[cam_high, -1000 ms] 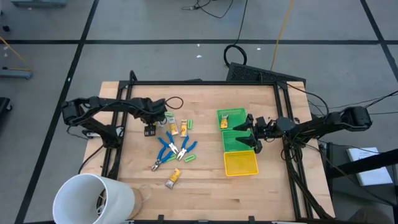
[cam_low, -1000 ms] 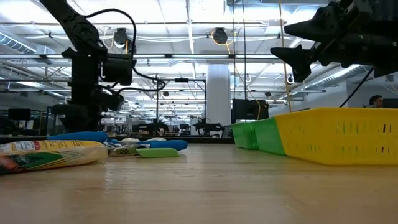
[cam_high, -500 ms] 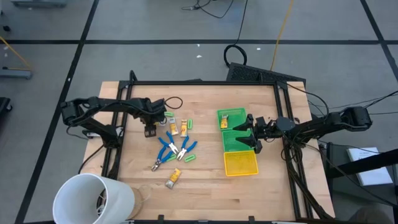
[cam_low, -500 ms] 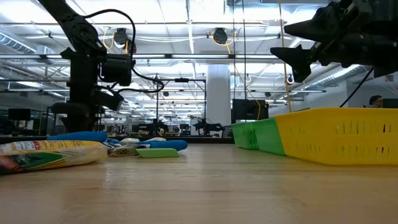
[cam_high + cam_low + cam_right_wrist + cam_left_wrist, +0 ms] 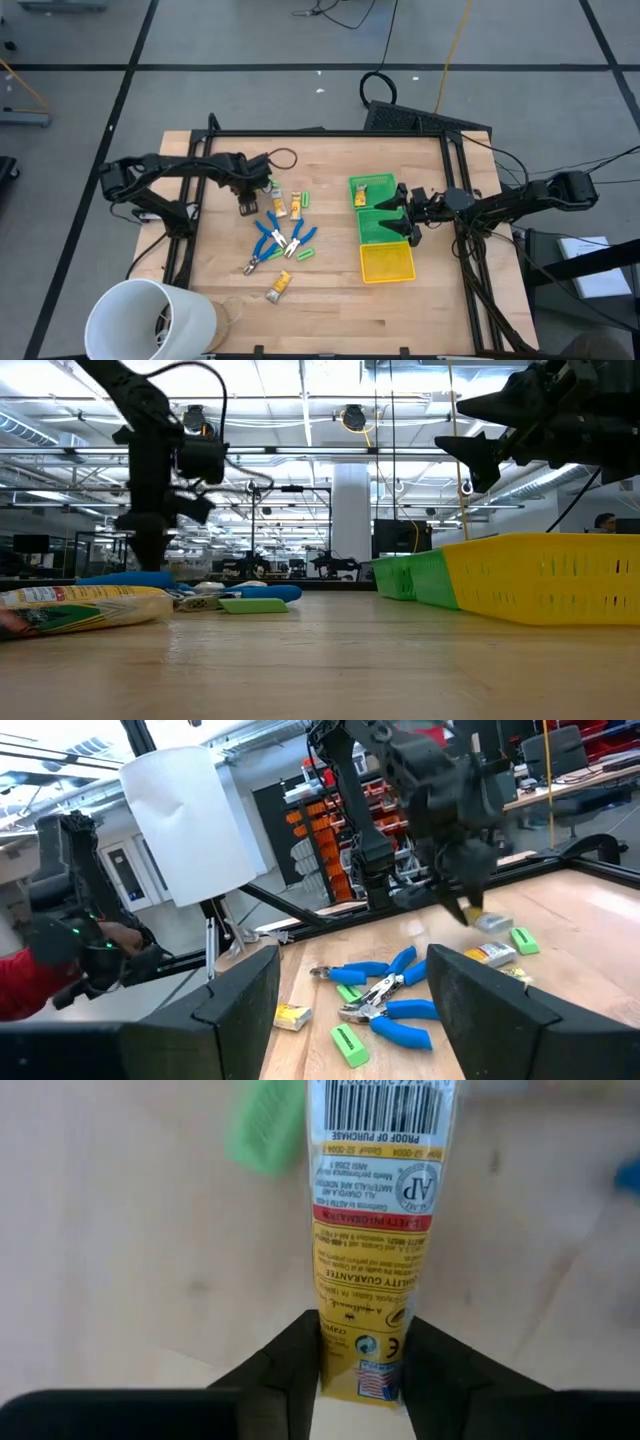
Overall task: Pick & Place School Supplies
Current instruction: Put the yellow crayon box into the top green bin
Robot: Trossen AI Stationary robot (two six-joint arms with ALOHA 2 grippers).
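Cup: big white paper-like cup (image 5: 150, 318) on its side at the near left table corner; smooth, tapered.
Table: pale wood planks (image 5: 330, 310), dark frame round the edge.
Near item: yellow-tan wrapped block (image 5: 279, 287) alone, nearest the front; in low view its glossy crinkled wrap fills the left foreground (image 5: 75, 610).
Pliers: 3 blue-handled plier-like tools (image 5: 272, 240), metal jaws, crossed mid-table; right wrist view shows them too (image 5: 385, 1005).
Green bits: short bright-green pieces (image 5: 304, 253) beside pliers, flat, rectangular; 2 more further back (image 5: 308, 200).
Bins: yellow bin (image 5: 386, 263) nearest, then 2 green bins (image 5: 378, 226) in a row; slotted plastic walls seen only in low view (image 5: 540, 575).
L gripper: left gripper (image 5: 247, 199) over the far-left part of the spread, arm reaching in from the left, wrist bent down. Fingers (image 5: 290, 1370) clamped on a yellow-tan wrapped tube (image 5: 375, 1230); wrist view alone shows barcode + printed label, glossy film. It hangs clear of the wood.
R gripper: right gripper (image 5: 400, 213) over the green bins, arm stretched in from the right, fingers (image 5: 240, 995) wide apart, nothing between.
Far: black cable loop (image 5: 283, 160) at the table's back edge.
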